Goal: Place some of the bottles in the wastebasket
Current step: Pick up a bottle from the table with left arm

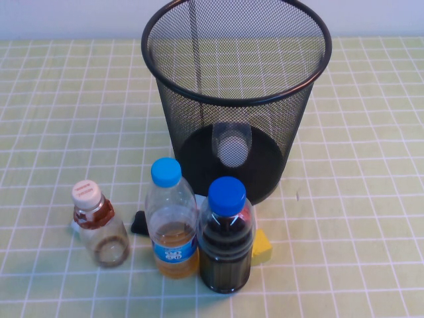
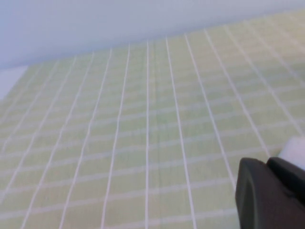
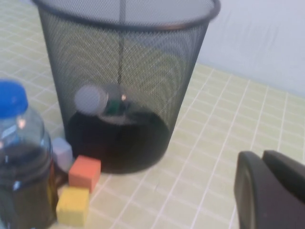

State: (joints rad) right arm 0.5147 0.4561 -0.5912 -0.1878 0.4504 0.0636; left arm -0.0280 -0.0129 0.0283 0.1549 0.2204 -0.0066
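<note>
The black wire-mesh wastebasket [image 1: 235, 93] stands at the back middle of the table and also shows in the right wrist view [image 3: 124, 62]. The taller clear bottle with white cap and green neck band [image 1: 232, 146] lies inside it on the base, and the right wrist view shows it through the mesh [image 3: 97, 101]. The short bottle with pale pinkish cap [image 1: 99, 225] stands at the front left. My left gripper [image 2: 269, 164] is shut and empty over bare cloth. My right gripper [image 3: 262, 155] is shut and empty, to the right of the basket. Neither gripper shows in the high view.
A blue-capped bottle of amber liquid [image 1: 172, 225] and a blue-capped dark cola bottle [image 1: 226, 238] stand in front of the basket. Small blocks lie by them: a yellow one [image 1: 262, 245], an orange one [image 3: 85, 172] and a black one [image 1: 139, 222]. A green checked cloth [image 1: 358, 199] covers the table.
</note>
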